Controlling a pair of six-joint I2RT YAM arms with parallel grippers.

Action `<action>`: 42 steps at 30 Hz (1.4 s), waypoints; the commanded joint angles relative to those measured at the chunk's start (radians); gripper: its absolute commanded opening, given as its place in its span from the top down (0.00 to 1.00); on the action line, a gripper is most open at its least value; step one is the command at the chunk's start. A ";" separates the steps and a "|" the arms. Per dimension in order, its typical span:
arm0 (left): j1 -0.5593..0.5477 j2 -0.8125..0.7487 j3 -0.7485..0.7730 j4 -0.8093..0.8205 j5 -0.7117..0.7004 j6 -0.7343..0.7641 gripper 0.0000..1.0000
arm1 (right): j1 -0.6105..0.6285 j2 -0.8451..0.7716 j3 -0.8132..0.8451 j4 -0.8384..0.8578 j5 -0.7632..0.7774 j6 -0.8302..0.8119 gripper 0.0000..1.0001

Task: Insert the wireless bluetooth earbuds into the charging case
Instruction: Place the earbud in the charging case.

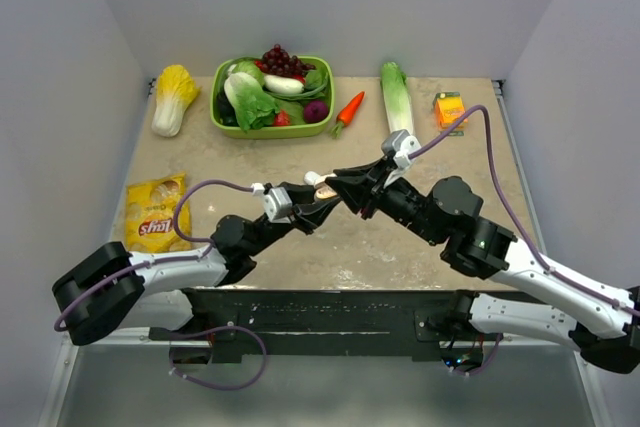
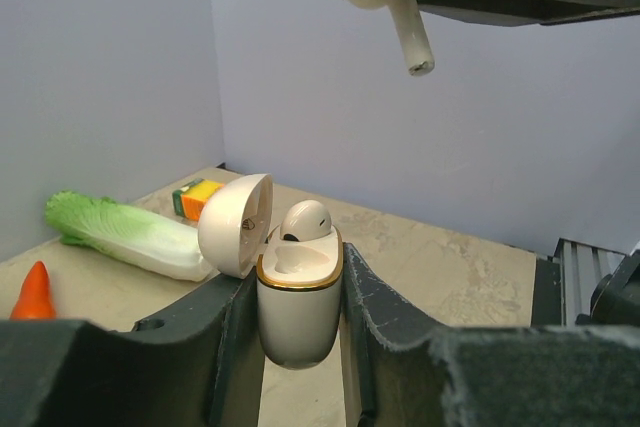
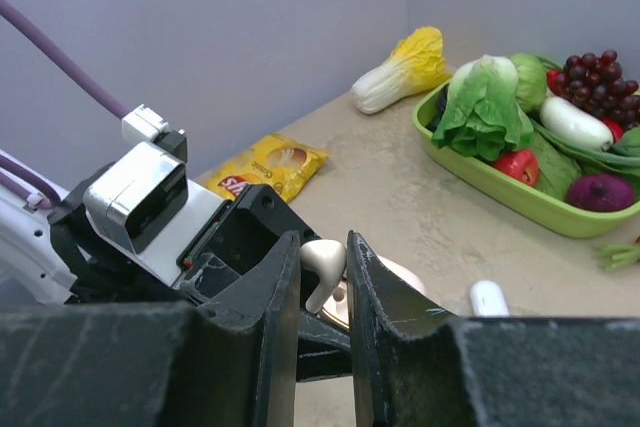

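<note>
- The left gripper [image 2: 298, 282] is clamped on the charging case [image 2: 300, 322]. There is a finger on each flank, and the case is upright and held up off the table [image 2: 450, 257].
- The lid [image 2: 235, 225] is swung open, tipped to the left in the left wrist view. The gold rim of the case mouth faces up.
- A seated earbud [image 2: 305, 219] is down in the case with its rounded head poking above the rim. The socket beside it is bare.
- The right gripper [image 3: 322, 247] is drawn narrow, its fingers pinching the second earbud [image 3: 320, 265] by the head with the stem pointing down.
- In the left wrist view the second earbud [image 2: 388, 2] hangs high above the case and a touch to the right. There is clear air between the stem tip and the rim, so the two are not touching.
- Through the right wrist camera the case shows just beneath and behind the pinched bud.
- From overhead the two grippers meet nose to nose mid-table (left gripper [image 1: 312, 202], right gripper [image 1: 335, 185]). The fingers crowd the spot, so I can't tell whether the stem lines up with the bare socket.
- Further out on the table are a green basket [image 1: 218, 119] of vegetables at the back, a carrot [image 1: 348, 112] beside it and a chips bag [image 1: 155, 212] off to the left.
</note>
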 commanded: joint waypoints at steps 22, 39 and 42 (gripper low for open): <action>0.005 -0.033 0.154 0.497 0.005 -0.106 1.00 | 0.025 0.063 0.006 0.197 0.089 -0.122 1.00; 0.005 -0.070 0.212 0.328 0.010 -0.138 1.00 | 0.046 0.052 0.006 0.269 0.094 -0.197 1.00; 0.007 -0.070 0.218 0.304 0.010 -0.136 1.00 | 0.049 0.055 0.012 0.274 0.098 -0.205 1.00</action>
